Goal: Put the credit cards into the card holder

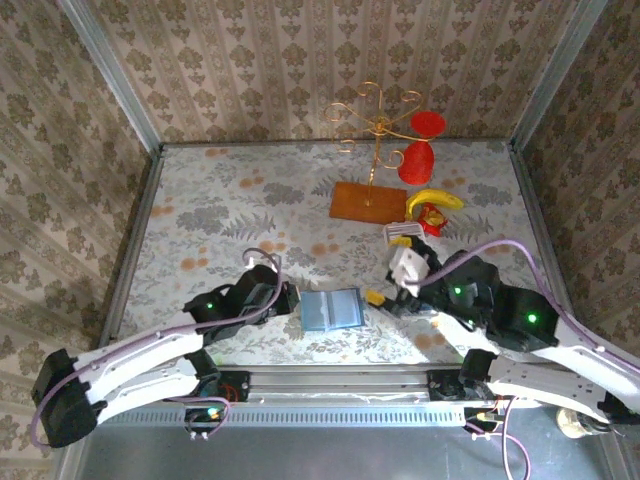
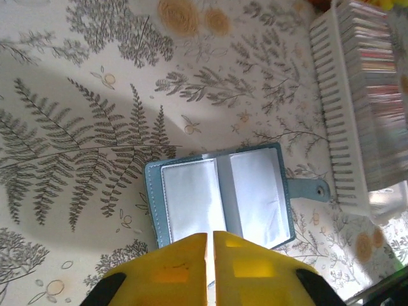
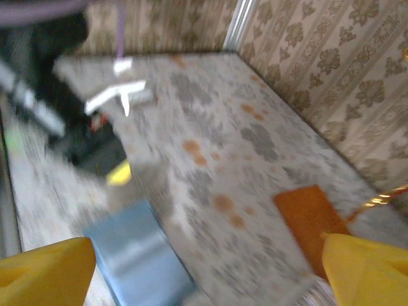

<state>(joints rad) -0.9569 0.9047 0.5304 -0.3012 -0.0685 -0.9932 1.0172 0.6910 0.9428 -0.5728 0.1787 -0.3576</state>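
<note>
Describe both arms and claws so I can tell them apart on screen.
The left arm and right arm match: white links, black joints with green lights, a purple cable looped along each. The left claw and right claw are both blocky and yellow.

The card holder (image 1: 330, 310) lay open and flat on the patterned surface (image 1: 220, 210). It was teal-blue, its two panels showing pale glossy sleeves, its tab (image 2: 312, 189) sticking out sideways. Just beyond that tab the credit cards (image 2: 373, 95) stood packed on edge in a ribbed white tray (image 2: 331, 115).
</note>
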